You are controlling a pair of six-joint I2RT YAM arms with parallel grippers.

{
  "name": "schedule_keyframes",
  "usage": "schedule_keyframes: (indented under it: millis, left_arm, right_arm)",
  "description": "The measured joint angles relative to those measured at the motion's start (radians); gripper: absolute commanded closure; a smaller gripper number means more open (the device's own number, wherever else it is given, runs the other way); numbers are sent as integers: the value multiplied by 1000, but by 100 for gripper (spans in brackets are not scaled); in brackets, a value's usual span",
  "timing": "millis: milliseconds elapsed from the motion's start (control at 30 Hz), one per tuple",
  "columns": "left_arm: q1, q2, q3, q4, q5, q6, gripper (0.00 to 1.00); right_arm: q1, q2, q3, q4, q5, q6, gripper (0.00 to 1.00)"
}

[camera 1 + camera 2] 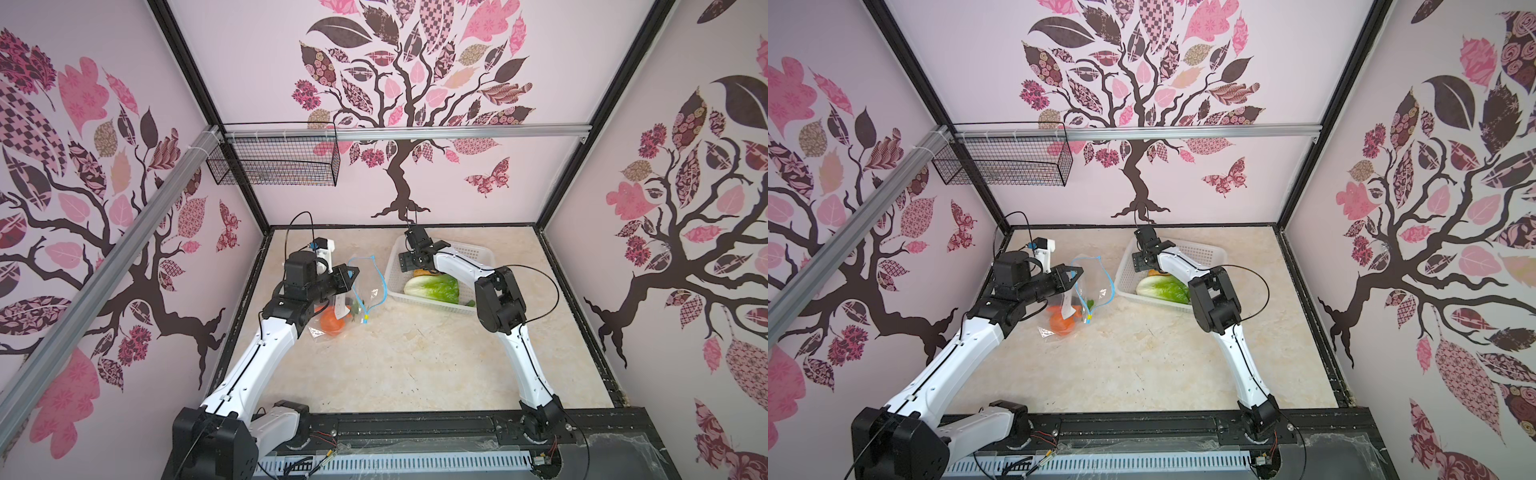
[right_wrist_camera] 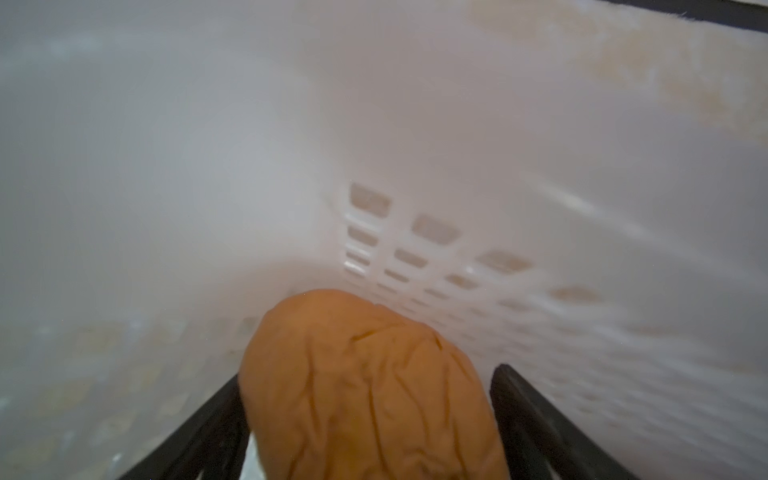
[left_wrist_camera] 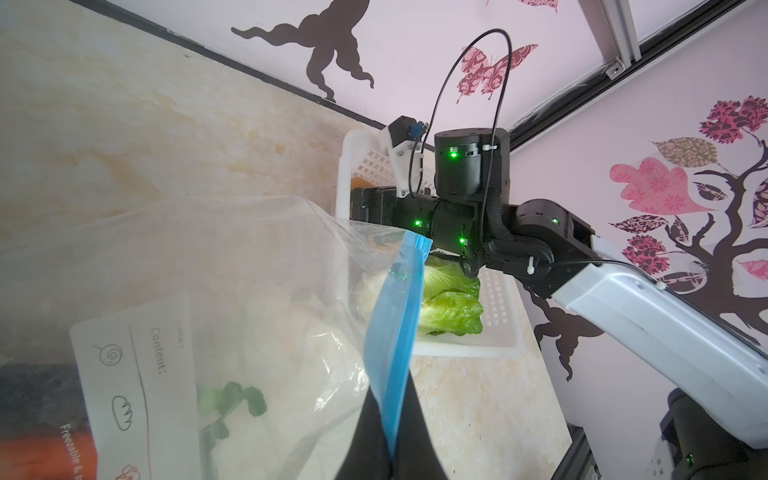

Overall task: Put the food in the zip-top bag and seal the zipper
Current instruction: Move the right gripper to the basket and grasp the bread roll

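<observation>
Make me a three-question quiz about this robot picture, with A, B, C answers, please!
1. What colour is the zipper on the zip-top bag?
A red
B light blue
C black

2. Where is the green cabbage?
A in the white basket
B inside the zip-top bag
C on the bare table

3. What are the left fingers doing?
A spread wide apart over the table
B squeezing the cabbage
C pinched shut on the zipper

Answers:
1 B: the strip along the bag's mouth shows light blue in the left wrist view.
2 A: both top views show the cabbage lying in the basket.
3 C: the left wrist view shows the black fingers closed on the blue strip.
</observation>
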Motion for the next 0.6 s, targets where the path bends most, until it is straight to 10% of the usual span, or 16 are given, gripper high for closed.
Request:
schedule_keyframes:
  millis: [600]
  left_arm:
    - [0,0,0,0,3,0,100]
  right_arm:
    - [-8,-74,-164,178,2,20,40]
